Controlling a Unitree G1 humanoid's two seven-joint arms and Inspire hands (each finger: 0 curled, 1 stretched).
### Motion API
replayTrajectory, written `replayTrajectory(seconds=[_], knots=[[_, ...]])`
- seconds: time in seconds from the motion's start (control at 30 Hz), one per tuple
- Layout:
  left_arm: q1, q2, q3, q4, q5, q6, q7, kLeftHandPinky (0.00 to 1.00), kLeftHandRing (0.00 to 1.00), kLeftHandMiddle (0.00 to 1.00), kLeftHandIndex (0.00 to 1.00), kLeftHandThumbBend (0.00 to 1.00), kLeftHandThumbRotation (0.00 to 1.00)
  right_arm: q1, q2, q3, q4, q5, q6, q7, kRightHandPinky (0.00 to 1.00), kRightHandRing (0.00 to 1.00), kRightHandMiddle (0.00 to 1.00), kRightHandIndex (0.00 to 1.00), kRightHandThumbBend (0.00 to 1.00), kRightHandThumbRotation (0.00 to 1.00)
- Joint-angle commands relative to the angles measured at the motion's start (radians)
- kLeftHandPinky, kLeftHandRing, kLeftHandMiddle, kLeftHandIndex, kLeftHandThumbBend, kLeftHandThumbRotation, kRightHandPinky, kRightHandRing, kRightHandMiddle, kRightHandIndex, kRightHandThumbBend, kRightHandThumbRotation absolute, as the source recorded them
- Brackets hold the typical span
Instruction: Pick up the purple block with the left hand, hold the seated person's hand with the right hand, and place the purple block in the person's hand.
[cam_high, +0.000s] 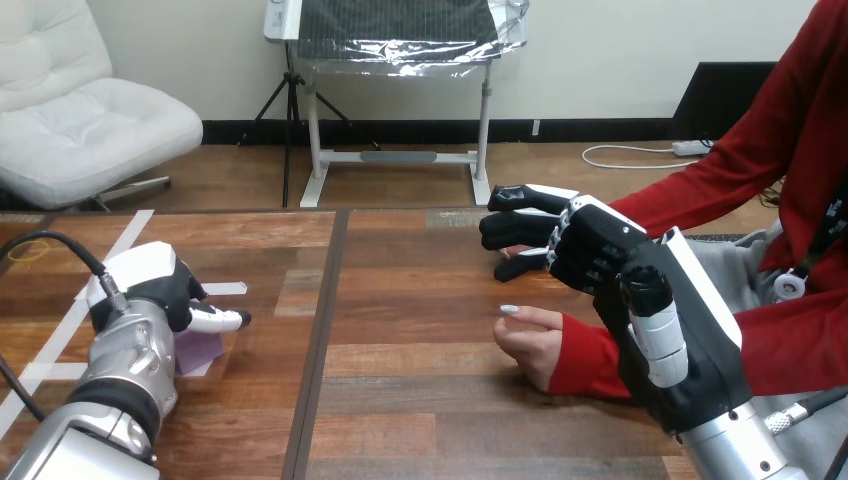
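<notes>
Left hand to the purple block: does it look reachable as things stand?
Probably yes. The left hand sits right over the purple block, which peeks out beneath it on the table; nothing else crowds it.

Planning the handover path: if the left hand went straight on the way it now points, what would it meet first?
Only bare table at first, then probably the person's curled hand resting on it, though depth is unclear.
</notes>
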Motion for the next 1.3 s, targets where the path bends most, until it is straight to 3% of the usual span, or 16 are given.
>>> replayTrajectory(seconds=[0.0,0.5,0.93,1.27], knots=[[-0.043,0.008,0.001,-0.021,0.004,-0.012,0.025,0.59,0.69,0.71,0.71,0.66,0.5,-0.033,-0.001,-0.012,-0.043,0.009,0.007,-0.013,0.6,0.72,0.72,0.75,0.96,1.0],[-0.052,0.015,0.006,-0.022,-0.004,-0.015,-0.004,0.65,0.76,0.78,0.77,0.68,0.49,-0.035,0.001,-0.012,-0.036,0.005,-0.009,-0.012,0.6,0.72,0.72,0.75,0.94,1.0],[-0.076,0.024,-0.015,-0.022,0.015,0.003,-0.097,0.7,0.8,0.81,0.8,0.76,0.43,-0.036,0.002,-0.014,-0.035,0.004,-0.009,-0.014,0.6,0.72,0.72,0.75,0.94,1.0],[-0.098,0.033,-0.021,-0.022,0.021,0.019,-0.172,0.64,0.76,0.78,0.78,0.8,0.35,-0.037,0.002,-0.014,-0.032,0.0,-0.014,-0.014,0.6,0.71,0.72,0.75,0.93,1.0]])
